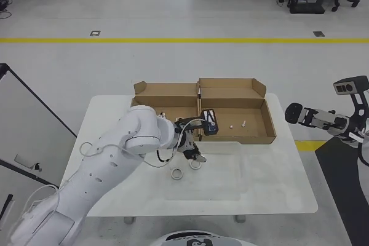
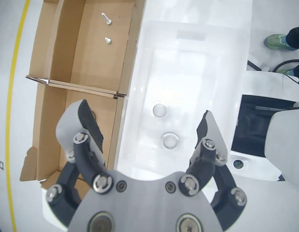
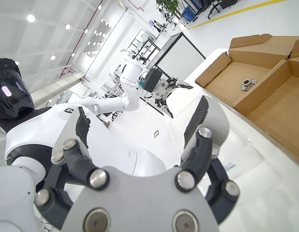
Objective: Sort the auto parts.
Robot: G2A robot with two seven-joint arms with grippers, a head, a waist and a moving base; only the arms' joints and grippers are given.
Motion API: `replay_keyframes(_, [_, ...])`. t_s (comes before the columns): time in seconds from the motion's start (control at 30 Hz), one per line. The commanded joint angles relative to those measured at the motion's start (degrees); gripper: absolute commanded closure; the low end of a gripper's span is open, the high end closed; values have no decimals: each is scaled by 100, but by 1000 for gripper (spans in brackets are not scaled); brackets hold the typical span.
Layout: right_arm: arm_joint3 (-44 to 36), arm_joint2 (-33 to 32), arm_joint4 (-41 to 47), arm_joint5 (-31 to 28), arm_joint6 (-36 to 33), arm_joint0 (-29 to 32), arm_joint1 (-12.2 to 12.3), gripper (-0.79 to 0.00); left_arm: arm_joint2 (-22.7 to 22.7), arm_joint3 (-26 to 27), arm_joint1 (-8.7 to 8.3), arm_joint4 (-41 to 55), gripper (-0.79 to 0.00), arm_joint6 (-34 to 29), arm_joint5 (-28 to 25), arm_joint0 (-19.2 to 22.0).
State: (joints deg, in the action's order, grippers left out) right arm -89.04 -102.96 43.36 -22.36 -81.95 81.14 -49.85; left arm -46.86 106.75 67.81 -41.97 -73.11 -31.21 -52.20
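Note:
Two metal rings [image 2: 160,110] [image 2: 170,140] lie on the white table [image 1: 264,178], inside a pale shallow tray [image 2: 188,73]. My left gripper [image 2: 145,108] hangs open well above them, at the box's front wall; in the top view it [image 1: 194,157] is near one ring [image 1: 178,174]. The cardboard box [image 1: 203,92] has two compartments. Two bolts [image 2: 106,19] [image 2: 108,40] lie in the right one, a metal flange [image 3: 248,83] in the left one. My right gripper [image 3: 141,103] is open and empty, held off the table's right side [image 1: 295,114].
The box stands along the table's back edge with its flaps up. A dark slanted panel [image 1: 24,135] stands left of the table, and my right arm is to the right. The table's front right is bare.

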Motion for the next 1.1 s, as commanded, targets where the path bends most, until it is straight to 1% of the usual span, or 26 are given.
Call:
replay_keyframes(0.0, [0, 0, 1, 0, 0, 0, 0, -785, 151, 43, 8, 130, -785, -117, 121, 101])
replay_keyframes(0.1, [0, 0, 1, 0, 0, 0, 0, -785, 363, 15, 64, 342, -785, -188, 387, 216])
replay_keyframes(0.17, [0, 0, 1, 0, 0, 0, 0, -785, 596, 36, 112, 454, -785, -331, 457, 305])
replay_keyframes(0.27, [0, 0, 1, 0, 0, 0, 0, -785, 870, 10, 186, 676, -785, -389, 763, 364])
replay_keyframes(0.33, [0, 0, 1, 0, 0, 0, 0, -785, 1040, -17, 230, 677, -785, -431, 940, 406])
replay_keyframes(0.5, [0, 0, 1, 0, 0, 0, 0, -785, 1388, -202, 327, 543, -785, -383, 1093, 510])
replay_keyframes(0.73, [0, 0, 1, 0, 0, 0, 0, -785, 1560, -667, 392, 573, -785, -413, 1317, 569])
replay_keyframes(0.87, [0, 0, 1, 0, 0, 0, 0, -785, 1567, -790, 414, 676, -785, -436, 1462, 598])
replay_keyframes(0.93, [0, 0, 1, 0, 0, 0, 0, -785, 1607, -840, 417, 498, -785, -440, 1343, 656])
replay_keyframes(0.97, [0, 0, 1, 0, 0, 0, 0, -785, 1609, -927, 418, 568, -785, -446, 1388, 628])
replay_keyframes(1.07, [0, 0, 1, 0, 0, 0, 0, -785, 1630, -1029, 413, 487, -785, -446, 1268, 646])
